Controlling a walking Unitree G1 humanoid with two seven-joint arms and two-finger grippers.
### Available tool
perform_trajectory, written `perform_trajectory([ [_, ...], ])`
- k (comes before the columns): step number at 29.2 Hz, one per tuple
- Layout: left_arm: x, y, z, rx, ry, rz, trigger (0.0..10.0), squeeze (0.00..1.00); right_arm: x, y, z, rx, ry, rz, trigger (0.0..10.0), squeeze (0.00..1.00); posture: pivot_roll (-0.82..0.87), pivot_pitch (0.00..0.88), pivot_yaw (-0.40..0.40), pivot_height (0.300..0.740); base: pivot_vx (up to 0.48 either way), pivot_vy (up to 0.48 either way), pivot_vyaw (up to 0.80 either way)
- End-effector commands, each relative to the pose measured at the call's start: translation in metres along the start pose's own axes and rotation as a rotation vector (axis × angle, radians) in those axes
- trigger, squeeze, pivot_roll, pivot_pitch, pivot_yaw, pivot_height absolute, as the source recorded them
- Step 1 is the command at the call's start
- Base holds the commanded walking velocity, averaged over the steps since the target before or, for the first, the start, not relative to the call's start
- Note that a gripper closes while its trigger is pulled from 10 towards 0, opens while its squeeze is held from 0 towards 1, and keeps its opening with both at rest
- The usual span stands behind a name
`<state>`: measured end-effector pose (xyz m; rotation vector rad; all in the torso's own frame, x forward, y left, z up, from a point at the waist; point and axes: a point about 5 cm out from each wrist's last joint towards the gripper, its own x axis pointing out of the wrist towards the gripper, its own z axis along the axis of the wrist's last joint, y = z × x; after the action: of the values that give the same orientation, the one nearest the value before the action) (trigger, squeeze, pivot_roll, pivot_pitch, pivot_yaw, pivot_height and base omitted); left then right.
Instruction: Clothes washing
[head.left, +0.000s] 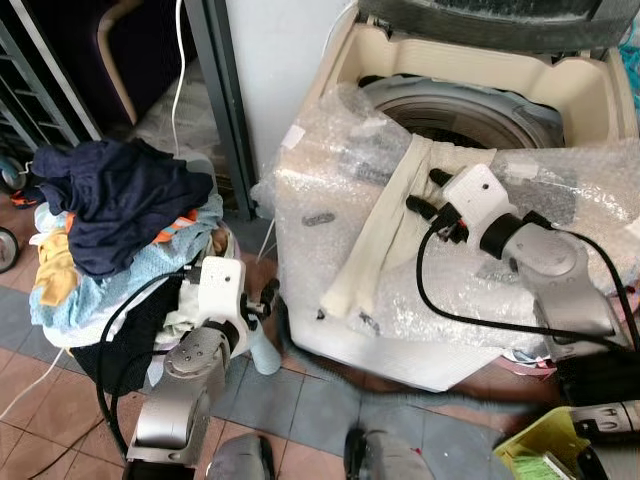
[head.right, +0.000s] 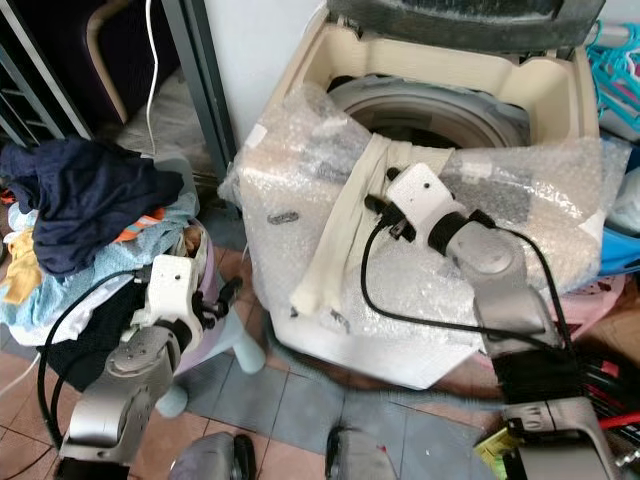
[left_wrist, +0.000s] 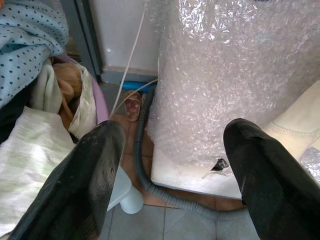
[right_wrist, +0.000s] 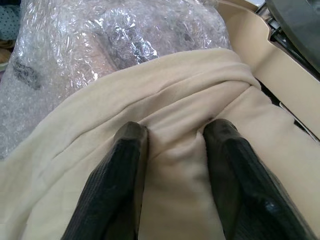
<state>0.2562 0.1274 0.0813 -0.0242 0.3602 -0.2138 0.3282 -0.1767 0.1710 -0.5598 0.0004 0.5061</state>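
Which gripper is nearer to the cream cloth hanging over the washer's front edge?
Right. The right gripper presses its open fingers on the cream cloth; the left gripper is low beside the laundry pile.

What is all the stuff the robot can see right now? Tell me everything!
Washing machine: one, cream, lid up, at the right, bubble wrap round its front.
Cream cloth: one, draped over the machine's front edge and hanging down.
Laundry pile: one heap at the left, dark navy cloth on top, orange, yellow and dotted blue below.
Drain hose: one, grey, on the floor tiles by the machine's base.
White cable: one, hanging at the upper left.
Yellow-green bin: one, bottom right corner.
Left gripper: jaws open, low between the pile and the machine.
Right gripper: jaws apart, tips pressing the cream cloth on the machine's edge.
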Motion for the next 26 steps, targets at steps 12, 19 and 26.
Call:
perform_trajectory([
  [12,0.006,-0.005,-0.004,0.001,0.04,-0.001,10.0,0.0,0.006,-0.027,-0.033,0.239,0.256,-0.229,0.0,0.0,-0.06,0.134,-0.001,0.74,0.0,0.0,0.0],
  [19,0.008,-0.005,-0.003,-0.003,0.046,-0.001,10.0,0.0,0.017,-0.041,-0.019,0.303,0.207,-0.32,0.0,0.0,-0.06,0.134,0.001,0.74,0.0,0.0,0.0],
  [26,0.011,-0.006,-0.003,0.004,0.046,-0.005,10.0,0.0,0.031,-0.073,0.029,0.295,-0.032,-0.446,0.0,0.0,-0.06,0.137,0.002,0.74,0.0,0.0,0.0],
])
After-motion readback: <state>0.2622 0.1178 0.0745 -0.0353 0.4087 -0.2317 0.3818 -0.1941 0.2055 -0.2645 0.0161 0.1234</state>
